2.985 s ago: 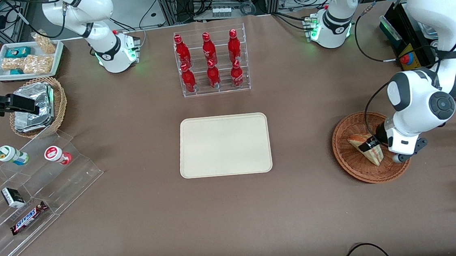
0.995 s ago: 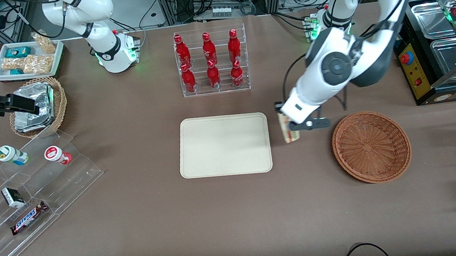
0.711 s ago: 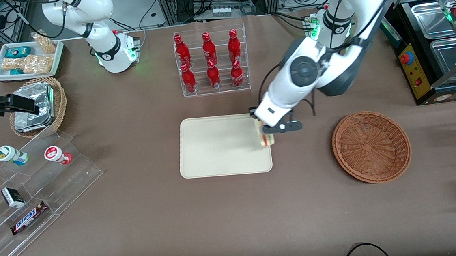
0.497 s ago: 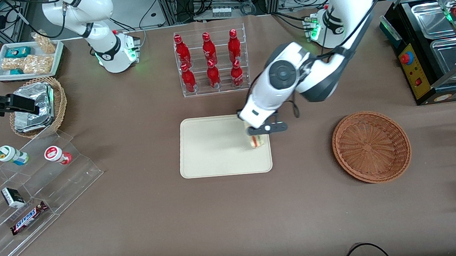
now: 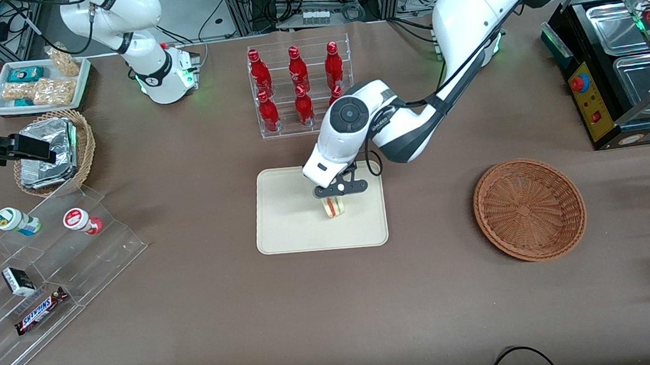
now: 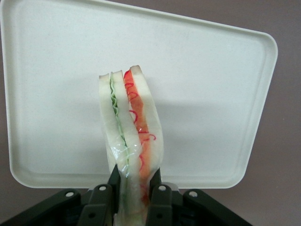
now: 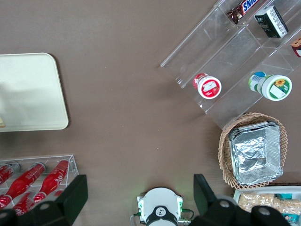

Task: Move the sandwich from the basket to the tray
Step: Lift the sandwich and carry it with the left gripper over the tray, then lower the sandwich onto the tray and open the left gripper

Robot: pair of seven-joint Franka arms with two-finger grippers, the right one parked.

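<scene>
Sandwich point(image 6: 130, 136) is sitting clamped in the tool point(image 6: 134, 190), and we're seeing it hanging over the tray point(image 5: 287, 220); one sandwich, one tray, one basket point(image 5: 529, 209) lying well apart.

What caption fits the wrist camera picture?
Gripper shut on a sandwich, held above the tray.

I've got the gripper point(image 5: 335, 196) over the tray point(image 5: 287, 220), jaws clamped on the sandwich point(image 5: 334, 206) — it hangs w/ red filling facing the camera, above the tray's middle part. Can't tell if it touches the tray surface. One basket sits on the desk point(image 5: 207, 308) toward the working arm's end, well apart from the tray. Rack of red bottles point(image 5: 300, 88) farther from the camera than the tray.
</scene>
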